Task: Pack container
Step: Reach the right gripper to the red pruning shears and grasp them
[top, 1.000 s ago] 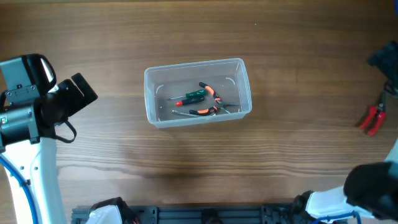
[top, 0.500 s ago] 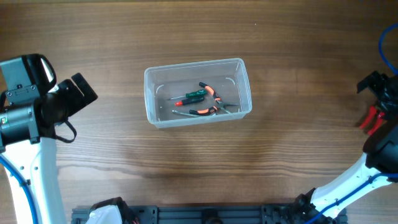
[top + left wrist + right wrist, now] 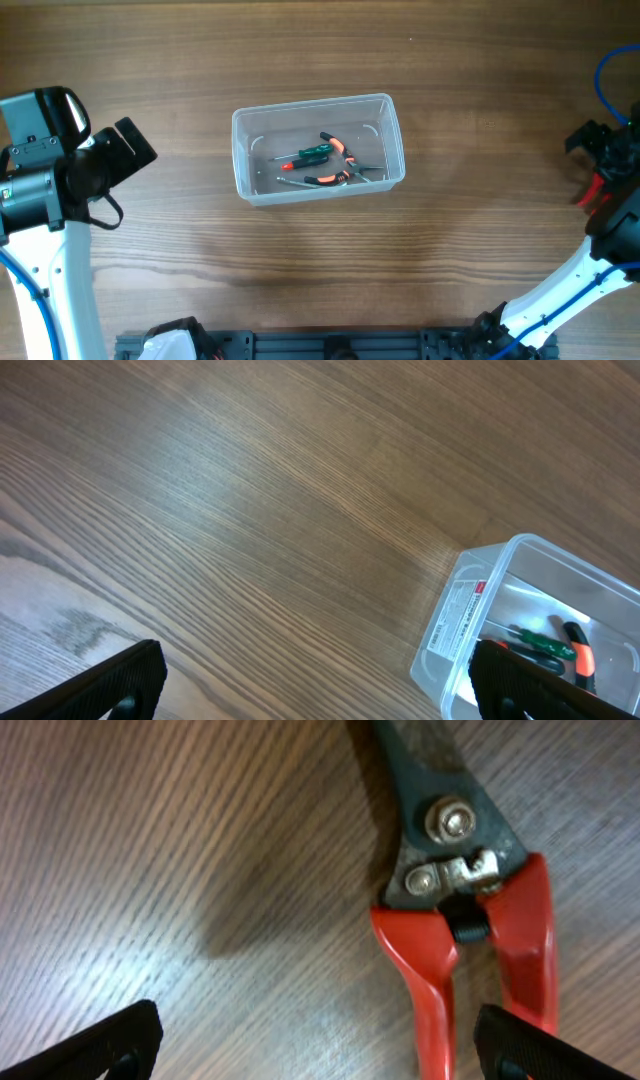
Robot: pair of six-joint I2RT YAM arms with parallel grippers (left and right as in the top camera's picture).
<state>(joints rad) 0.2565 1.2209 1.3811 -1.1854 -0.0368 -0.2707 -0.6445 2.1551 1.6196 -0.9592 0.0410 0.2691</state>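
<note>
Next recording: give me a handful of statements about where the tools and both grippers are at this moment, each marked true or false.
1. The container holds a green-handled screwdriver. True.
2. The red-handled cutters lie inside the container. False: they lie on the table, far to the container's right.
3. The left gripper grips a tool. False: it is open and empty, away from the container.
4. The right gripper is open over the red-handled cutters. True.
</note>
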